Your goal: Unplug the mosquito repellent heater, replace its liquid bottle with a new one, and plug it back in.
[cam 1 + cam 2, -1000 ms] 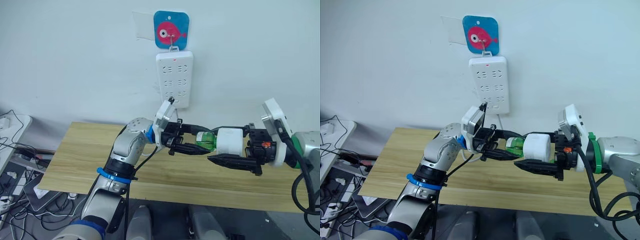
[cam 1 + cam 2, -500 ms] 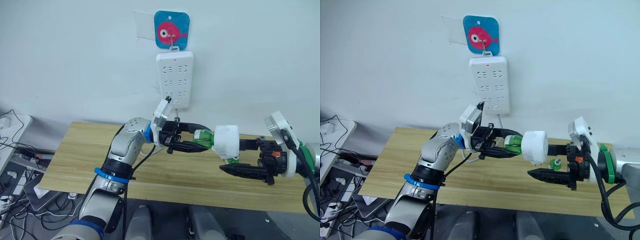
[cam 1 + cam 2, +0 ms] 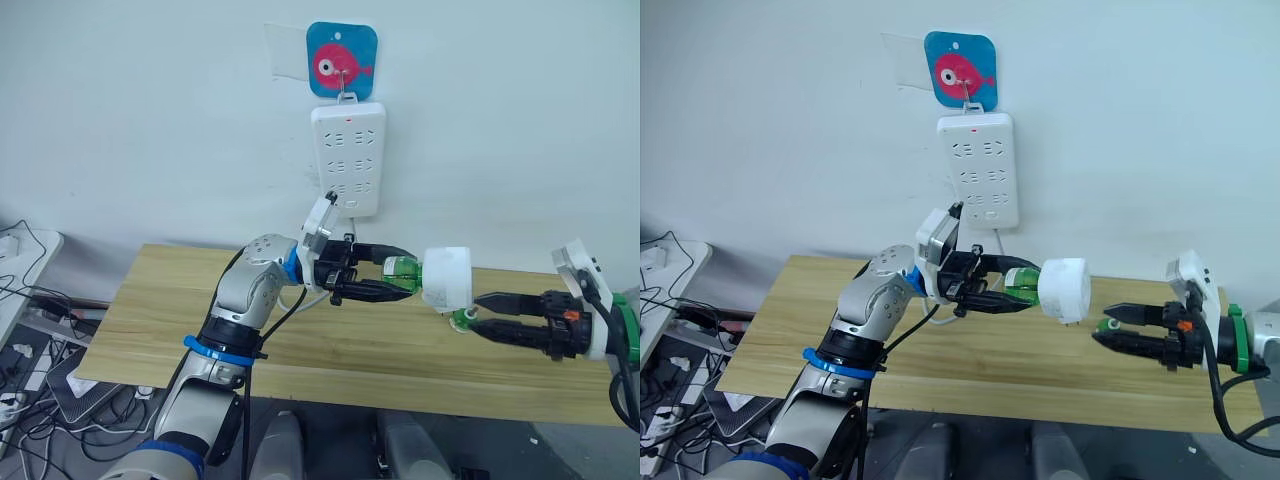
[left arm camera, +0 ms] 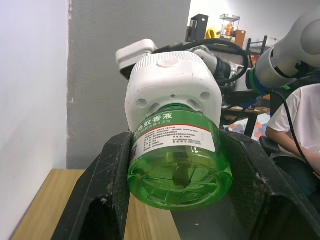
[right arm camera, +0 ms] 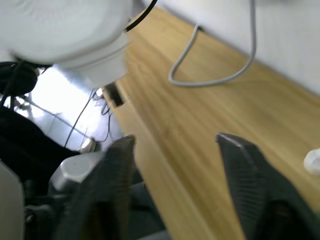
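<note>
Head views: left gripper (image 3: 395, 280) pinched the round green glass-like bottle (image 3: 402, 272), smooth white rounded mosquito repellent heater (image 3: 446, 277) held above the wooden table (image 3: 180, 300); right gripper (image 3: 483, 314) spread, empty, nearby. Left wrist view: textured black fingers (image 4: 107, 175) pressed on the bottle's sides. Right wrist view: fingers apart over grainy wood.

The translucent green plastic liquid bottle (image 4: 180, 170) is shining glossily between the matt, rough-grained black plastic fingers (image 4: 105, 195) of the left end effector (image 3: 400, 281), with a smooth paper label wrapping its upper part. Beyond the bottle, the small rounded white plastic mosquito repellent heater (image 3: 446, 278) is showing a smooth, softly satin shell. Below both end effectors, the light wooden desk (image 3: 190, 300) is displaying a smooth, matt, grained top. The right end effector (image 3: 488, 314) is presenting matt black textured plastic fingers (image 5: 250, 175) too.
</note>
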Controlling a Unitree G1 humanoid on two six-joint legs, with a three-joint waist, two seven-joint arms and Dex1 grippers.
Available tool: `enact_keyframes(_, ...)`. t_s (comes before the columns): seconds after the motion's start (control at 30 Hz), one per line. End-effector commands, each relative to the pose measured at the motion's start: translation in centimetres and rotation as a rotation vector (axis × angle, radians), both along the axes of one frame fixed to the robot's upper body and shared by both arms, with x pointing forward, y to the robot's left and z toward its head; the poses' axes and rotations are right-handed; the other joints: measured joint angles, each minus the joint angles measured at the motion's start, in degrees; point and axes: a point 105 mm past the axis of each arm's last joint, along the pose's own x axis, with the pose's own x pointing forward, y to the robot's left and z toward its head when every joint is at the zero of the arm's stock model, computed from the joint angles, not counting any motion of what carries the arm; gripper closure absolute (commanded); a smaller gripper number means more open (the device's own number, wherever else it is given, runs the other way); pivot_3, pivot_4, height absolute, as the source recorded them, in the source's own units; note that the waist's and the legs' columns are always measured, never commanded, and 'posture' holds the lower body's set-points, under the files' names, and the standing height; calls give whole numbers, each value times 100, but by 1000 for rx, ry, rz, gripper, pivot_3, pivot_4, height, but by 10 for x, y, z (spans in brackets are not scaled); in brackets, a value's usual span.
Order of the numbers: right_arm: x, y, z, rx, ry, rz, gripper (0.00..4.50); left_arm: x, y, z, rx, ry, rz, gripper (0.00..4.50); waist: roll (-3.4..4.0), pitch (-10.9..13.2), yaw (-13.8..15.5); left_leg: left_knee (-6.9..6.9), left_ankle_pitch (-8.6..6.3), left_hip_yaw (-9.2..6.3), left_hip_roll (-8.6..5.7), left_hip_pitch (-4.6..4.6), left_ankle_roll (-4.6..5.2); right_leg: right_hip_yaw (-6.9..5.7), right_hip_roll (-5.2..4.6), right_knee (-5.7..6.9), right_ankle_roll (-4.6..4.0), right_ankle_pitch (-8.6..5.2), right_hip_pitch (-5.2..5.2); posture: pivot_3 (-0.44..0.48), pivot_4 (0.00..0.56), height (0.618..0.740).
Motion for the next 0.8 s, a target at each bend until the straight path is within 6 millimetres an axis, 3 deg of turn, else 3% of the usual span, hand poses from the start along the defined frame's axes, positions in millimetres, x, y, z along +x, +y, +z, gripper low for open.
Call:
enact_keyframes(0.03, 5, 11, 0, 26, -33, 21, 3068, -7, -1, 11, -33, -42, -24, 2238, 0, 0, 0, 0, 0, 0, 0, -1, 0, 0, 0, -1, 0, 0, 0, -54, 206, 740)
enact_keyframes(0.17, 10, 24, 1, 73, -49, 21, 4482, -7, -2, 11, -32, -41, -25, 2238, 0, 0, -1, 2, 0, 1, -1, -1, 0, 1, -2, -1, 0, 0, 0, -54, 206, 740)
enact_keyframes(0.33, -5, 33, 3, 113, -2, 65, 4482, -6, 0, 10, -27, -41, -17, 2238, 0, 0, 14, 0, 0, -3, -1, -2, 0, -2, -2, 0, -1, 1, 0, -41, 202, 740)
enact_keyframes(0.5, -41, 56, 18, 166, 78, 187, 4482, 2, -1, 5, -12, -55, 27, 2238, 1, -1, 18, 1, 0, -3, -1, -3, 0, -2, -2, 2, -1, 1, 0, -49, 196, 740)
enact_keyframes(0.8, -44, 67, 53, 246, 98, 173, 4482, 5, -5, 2, -16, -61, 27, 2238, 0, -1, 6, 2, 0, -3, -1, -3, 0, -3, -1, -1, -1, 1, 2, -65, 186, 740)
